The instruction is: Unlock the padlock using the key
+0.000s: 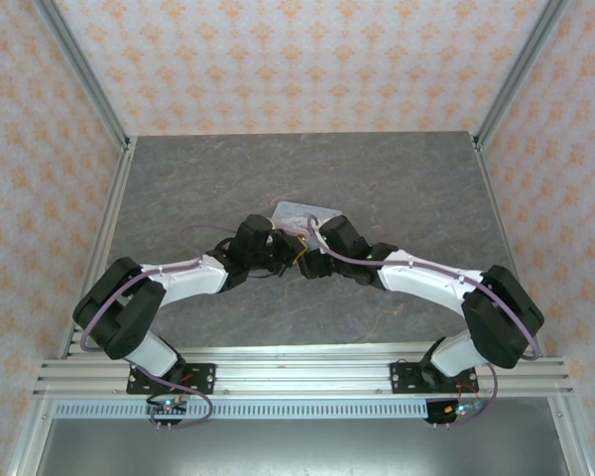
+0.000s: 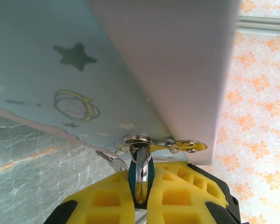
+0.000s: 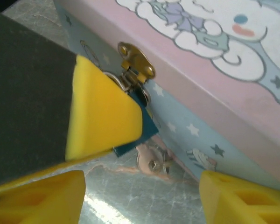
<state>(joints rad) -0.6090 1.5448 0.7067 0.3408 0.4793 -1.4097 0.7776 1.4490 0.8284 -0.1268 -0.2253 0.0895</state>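
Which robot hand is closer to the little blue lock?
Left. The left gripper is shut right on the padlock, pinching its sides. The right gripper is open, a little short of the padlock and not touching it.

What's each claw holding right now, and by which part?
Left claw is shut on the padlock, pinching its teal body; right claw is open, holding nothing.

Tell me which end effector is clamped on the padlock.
The left end effector: it is shut on the teal padlock hanging at the clasp of the tin. The right end effector stands open near the key, gripping nothing.
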